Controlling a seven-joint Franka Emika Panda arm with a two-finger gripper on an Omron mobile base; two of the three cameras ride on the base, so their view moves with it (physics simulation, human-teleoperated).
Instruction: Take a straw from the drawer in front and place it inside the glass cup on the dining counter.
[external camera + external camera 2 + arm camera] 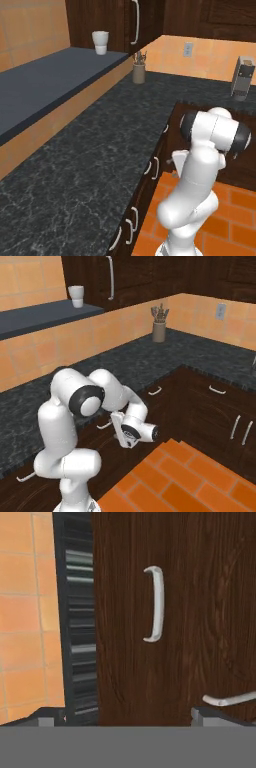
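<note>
One utensil crock (139, 73) on black counter (100, 150) holds utensils; gripper (127, 719) spread wide, empty, facing closed drawer (175, 622).

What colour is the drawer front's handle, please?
Silver, on the dark brown drawer; its handle shows best in the hand view.

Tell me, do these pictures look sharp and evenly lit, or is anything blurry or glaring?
Left base view: soft, even light, the black counter slightly blurred up close. Right base view: no glare, only faint shading under the shelf. Hand view: the drawer front looks smeared, its handle fairly crisp; claw tips barely visible.
</note>
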